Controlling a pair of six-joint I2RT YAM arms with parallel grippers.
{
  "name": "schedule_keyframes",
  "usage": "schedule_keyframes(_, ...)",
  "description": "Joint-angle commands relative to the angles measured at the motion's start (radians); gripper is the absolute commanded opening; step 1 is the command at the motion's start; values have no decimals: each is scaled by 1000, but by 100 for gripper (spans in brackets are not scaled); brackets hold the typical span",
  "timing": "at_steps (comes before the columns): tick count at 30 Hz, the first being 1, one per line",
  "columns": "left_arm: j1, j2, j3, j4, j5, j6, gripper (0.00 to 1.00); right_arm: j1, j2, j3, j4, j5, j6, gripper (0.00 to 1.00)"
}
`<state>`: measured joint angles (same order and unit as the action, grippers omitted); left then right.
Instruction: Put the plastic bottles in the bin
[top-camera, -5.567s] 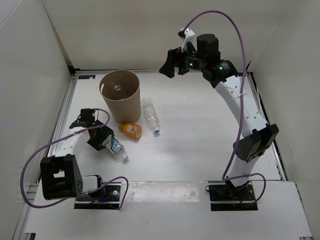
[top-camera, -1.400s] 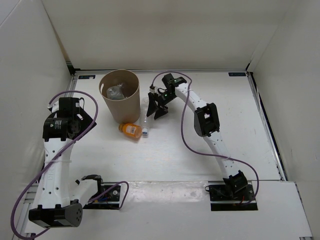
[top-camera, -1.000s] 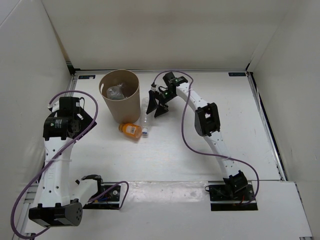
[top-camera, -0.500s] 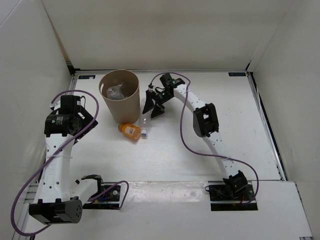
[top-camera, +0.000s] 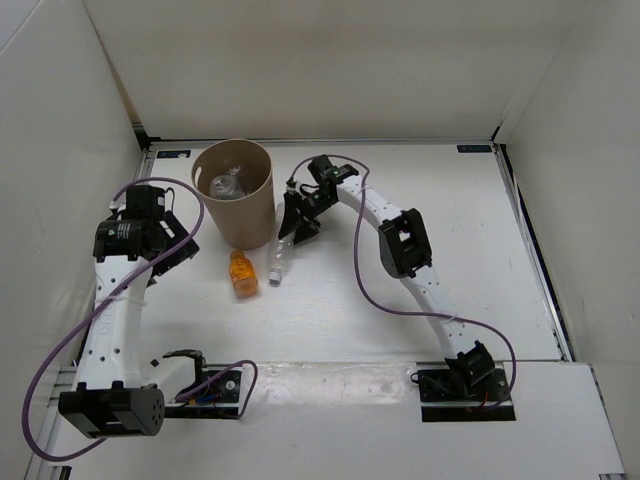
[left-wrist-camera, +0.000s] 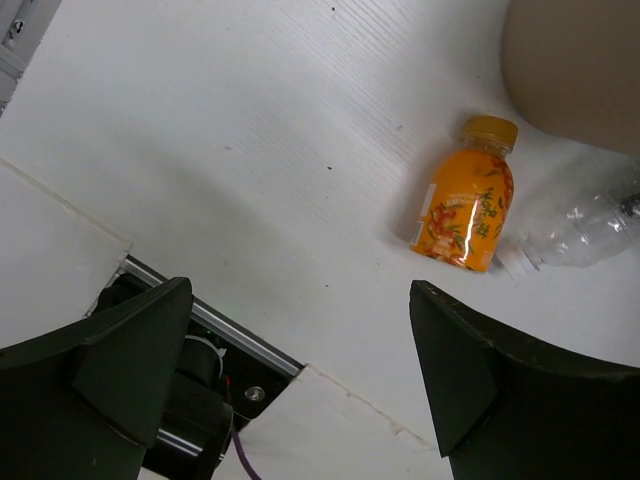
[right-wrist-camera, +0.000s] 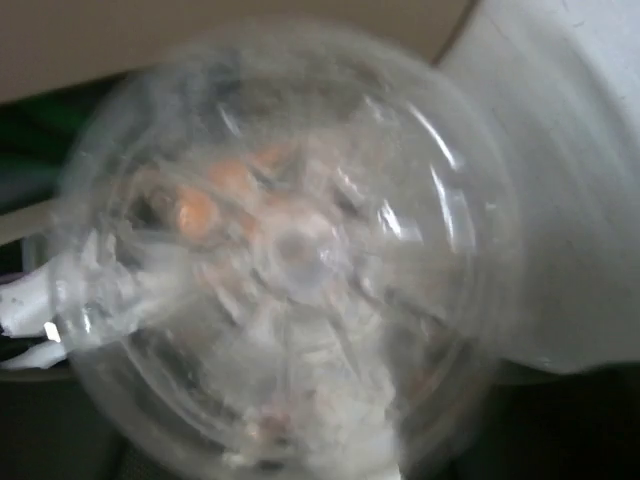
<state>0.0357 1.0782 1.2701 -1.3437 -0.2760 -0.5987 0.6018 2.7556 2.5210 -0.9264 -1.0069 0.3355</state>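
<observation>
Now: my left gripper (left-wrist-camera: 300, 290) hangs spread wide, empty, high up, to the left of the short orange plastic bottle (left-wrist-camera: 463, 205) lying on the matte white table (left-wrist-camera: 250, 130). My right gripper (top-camera: 298, 222) straddles the crinkled clear plastic bottle (top-camera: 276, 258); I cannot tell whether it grips. Both bottles lie just beside the thin-walled brown cardboard cylinder bin (top-camera: 245, 225), toward the far left corner.

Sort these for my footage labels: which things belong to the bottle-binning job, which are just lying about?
Job: bin, bottles inside it, orange bottle, clear bottle.
Lying about: only the arms' purple cables.
</observation>
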Motion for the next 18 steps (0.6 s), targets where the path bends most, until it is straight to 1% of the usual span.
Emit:
schedule_keyframes(1,3,12,12,-118,11,37,100,-4,-13,-10,34,-30,19,60)
schedule_keyframes(4,4,15,0,-97,12,43,100,-14,-33,-25,38,-24,1,55)
schedule_keyframes(5,7,23,0,-89,12,43,100,-14,-43,-27,38,-16,-3,48)
schedule_keyframes(8,13,38,-6,-57,17,45,100,-33,-79,-36,17,28,-45,38)
schedule_keyframes(11,26,63,-14,-29,34,31,100,-51,-138,-48,-17,59,-99,10)
schedule_keyframes(12,29,83,-14,-15,37,27,100,-62,-146,-60,-26,97,-122,1)
schedule_keyframes(13,35,86,-21,-2,41,14,100,-66,-169,-68,-44,108,-128,1)
schedule_keyframes(14,38,103,-26,18,53,8,100,-83,-183,-76,-55,128,-144,3)
schedule_keyframes(15,43,104,-32,27,58,-1,100,-94,-188,-77,-78,134,-156,27)
schedule_keyframes(16,47,111,-46,35,60,-18,100,-100,-198,-77,-87,134,-165,57)
schedule_keyframes(17,50,120,-49,58,70,-27,100,-120,-203,-74,-95,154,-174,85)
schedule_keyframes(18,53,129,-49,61,75,-45,100,-123,-206,-76,-100,163,-174,90)
